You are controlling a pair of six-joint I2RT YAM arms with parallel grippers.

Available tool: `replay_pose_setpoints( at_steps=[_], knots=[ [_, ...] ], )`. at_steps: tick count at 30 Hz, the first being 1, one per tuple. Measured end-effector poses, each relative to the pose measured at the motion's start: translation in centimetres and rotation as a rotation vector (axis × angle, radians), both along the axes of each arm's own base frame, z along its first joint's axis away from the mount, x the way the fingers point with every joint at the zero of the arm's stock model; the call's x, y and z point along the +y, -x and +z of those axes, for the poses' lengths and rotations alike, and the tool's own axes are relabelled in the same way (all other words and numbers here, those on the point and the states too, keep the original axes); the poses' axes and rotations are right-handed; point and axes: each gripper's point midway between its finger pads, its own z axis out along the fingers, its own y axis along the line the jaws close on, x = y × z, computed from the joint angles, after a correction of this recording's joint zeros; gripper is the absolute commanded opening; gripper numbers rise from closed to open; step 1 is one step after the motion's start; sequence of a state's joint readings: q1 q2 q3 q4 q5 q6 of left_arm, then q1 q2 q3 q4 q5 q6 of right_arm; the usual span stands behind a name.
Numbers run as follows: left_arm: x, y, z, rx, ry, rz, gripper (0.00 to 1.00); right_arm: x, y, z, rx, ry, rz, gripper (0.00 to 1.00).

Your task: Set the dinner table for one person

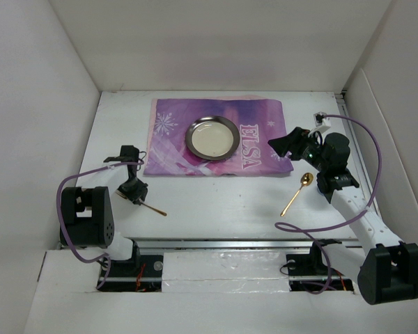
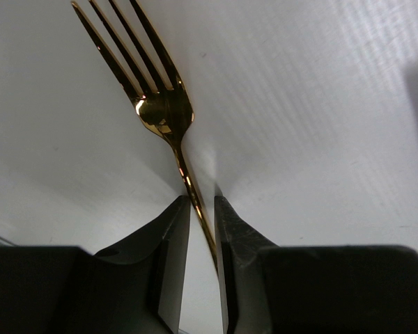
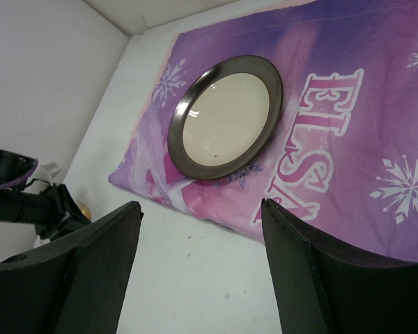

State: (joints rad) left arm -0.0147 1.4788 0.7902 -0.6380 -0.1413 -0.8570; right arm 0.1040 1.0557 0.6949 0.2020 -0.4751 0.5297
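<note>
Step in hand: fork pickup. The left gripper stands narrowly apart astride the fork handle, toward the near left corner of the dinner table. The next move should be to clamp, then lift. The right gripper hangs wide apart and empty. The handle's end sticks out from beneath the left gripper.

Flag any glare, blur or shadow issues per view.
Top view: even light, sharp, faint arm shadows on the table. Left wrist view: hot glint on the fork, left fingers dark and blurred up close. Right wrist view: plate and placemat sharp, right fingers dark, frame tilted.
</note>
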Motion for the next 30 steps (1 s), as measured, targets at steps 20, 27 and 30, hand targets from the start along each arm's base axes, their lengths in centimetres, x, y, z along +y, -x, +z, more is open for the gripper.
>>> replay_pose_setpoints(
  at_steps=[20, 27, 30],
  knots=[
    [-0.1, -2.7, 2.0, -0.169, -0.036, -0.141, 0.0, 0.3, 0.0, -0.2, -0.003, -0.011, 0.015, 0.74],
    [-0.2, -7.5, 11.3, -0.447, -0.135, -0.292, 0.0, 0.3, -0.2, -0.3, -0.005, -0.011, 0.015, 0.74],
    [-2.1, -10.7, 15.6, -0.565, -0.184, -0.389, 0.0, 0.6, -0.3, -0.5, 0.001, -0.008, 0.013, 0.74]
  ],
)
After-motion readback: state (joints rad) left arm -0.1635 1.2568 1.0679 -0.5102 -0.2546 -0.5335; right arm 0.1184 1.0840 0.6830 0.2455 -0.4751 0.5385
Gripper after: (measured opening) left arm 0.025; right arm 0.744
